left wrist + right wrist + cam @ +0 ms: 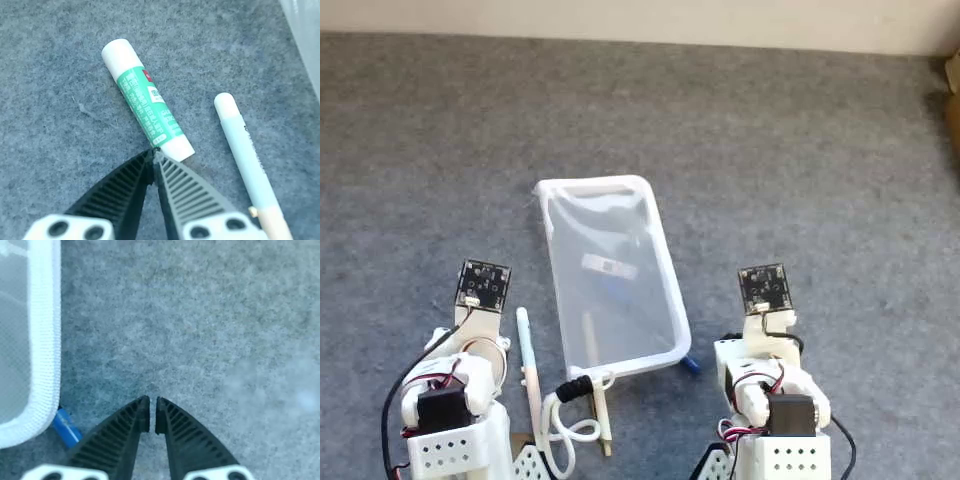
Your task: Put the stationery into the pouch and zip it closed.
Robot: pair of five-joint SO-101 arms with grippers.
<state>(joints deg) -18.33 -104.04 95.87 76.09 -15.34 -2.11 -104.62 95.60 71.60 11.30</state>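
logging left gripper (154,156) and right gripper (152,405): jaws are sitting pinched together, empty. glue stick (147,107) is lying just off the left tips, pen (529,360) at 7 o'clock of pouch (590,188). we are judging the stick light, rigid, slick: mid-barrel grasp.

Left arm (455,405), right arm (772,400): white printed shells, perforated bases, black servo blocks. One black square camera board (483,285) at each wrist. Thin red and white wires; black cable (392,420) on left arm. Jaws: black, ribbed, tapered, on white mounts with round holes.
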